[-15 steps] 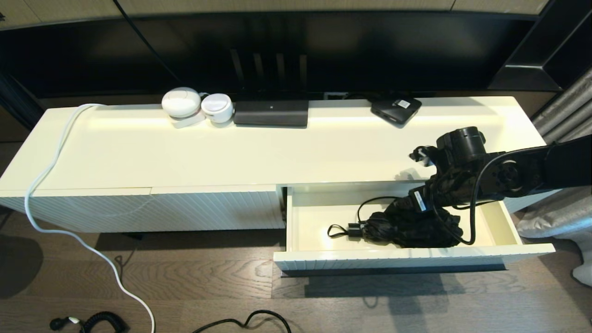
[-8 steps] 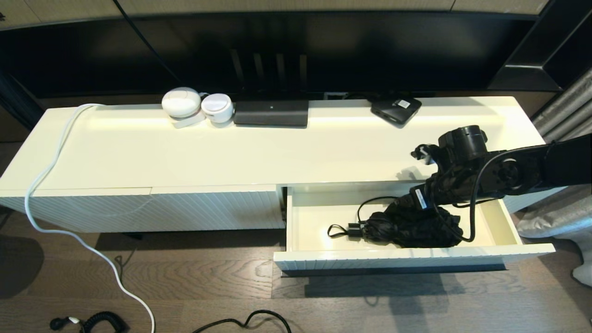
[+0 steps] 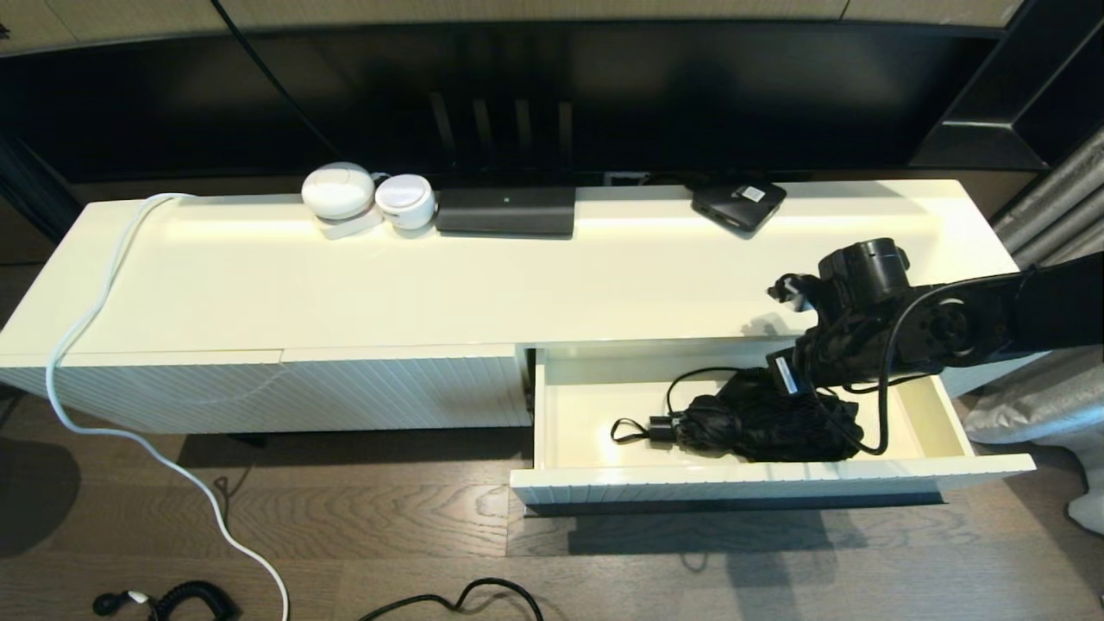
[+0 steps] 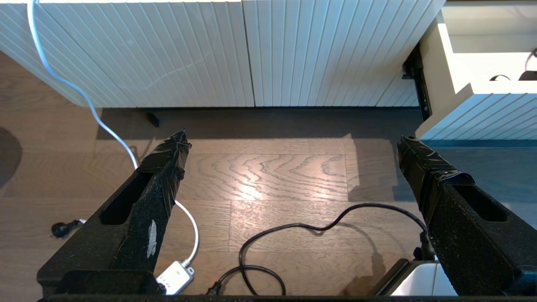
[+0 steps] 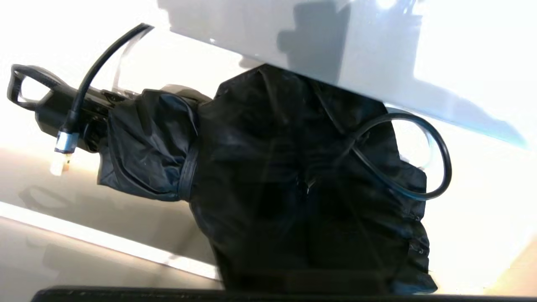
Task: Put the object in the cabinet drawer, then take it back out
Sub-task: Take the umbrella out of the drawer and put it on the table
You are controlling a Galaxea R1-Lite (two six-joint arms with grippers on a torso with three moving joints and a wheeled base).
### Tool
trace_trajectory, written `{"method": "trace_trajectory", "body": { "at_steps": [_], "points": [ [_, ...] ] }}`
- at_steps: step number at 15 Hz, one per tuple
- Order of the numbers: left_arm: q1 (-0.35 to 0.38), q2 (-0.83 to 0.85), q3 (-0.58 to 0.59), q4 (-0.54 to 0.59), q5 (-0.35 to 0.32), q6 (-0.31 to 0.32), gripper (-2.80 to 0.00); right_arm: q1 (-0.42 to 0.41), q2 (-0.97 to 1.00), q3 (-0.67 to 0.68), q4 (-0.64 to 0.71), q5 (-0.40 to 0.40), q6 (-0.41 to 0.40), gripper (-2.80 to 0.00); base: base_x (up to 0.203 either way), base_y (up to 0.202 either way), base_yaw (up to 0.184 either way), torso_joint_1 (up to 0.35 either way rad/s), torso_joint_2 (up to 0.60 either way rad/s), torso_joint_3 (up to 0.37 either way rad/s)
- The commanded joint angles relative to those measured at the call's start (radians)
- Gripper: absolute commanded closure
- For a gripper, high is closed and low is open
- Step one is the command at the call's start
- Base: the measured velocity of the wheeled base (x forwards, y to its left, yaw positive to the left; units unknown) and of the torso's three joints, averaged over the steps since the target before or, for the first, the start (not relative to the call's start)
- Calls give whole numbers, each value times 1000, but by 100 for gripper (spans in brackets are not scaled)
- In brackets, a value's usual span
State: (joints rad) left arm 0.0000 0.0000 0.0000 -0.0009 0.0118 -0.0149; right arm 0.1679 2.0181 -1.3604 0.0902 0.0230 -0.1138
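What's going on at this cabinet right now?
The right gripper is down inside the open cabinet drawer, shut on a folded black umbrella that lies on the drawer's floor with its handle and wrist strap pointing toward the drawer's left end. The umbrella has not been lifted out. The left gripper hangs open above the wooden floor in front of the closed ribbed cabinet front, handling nothing.

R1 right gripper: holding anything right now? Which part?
The right gripper is shut on the folded black umbrella in the cabinet drawer, at its fabric canopy end, away from the handle.
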Motion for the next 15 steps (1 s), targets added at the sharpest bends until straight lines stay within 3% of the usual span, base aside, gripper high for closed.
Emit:
{"method": "trace_trajectory", "body": {
  "at_steps": [1,15],
  "points": [
    [0,0,0,-1,0,0,-280,1,-8,1,0,0,-1,0,0,0,0,0,0,0],
    [0,0,0,-1,0,0,-280,16,-113,73,-6,14,-10,0,0,0,0,0,0,0]
  ]
}}
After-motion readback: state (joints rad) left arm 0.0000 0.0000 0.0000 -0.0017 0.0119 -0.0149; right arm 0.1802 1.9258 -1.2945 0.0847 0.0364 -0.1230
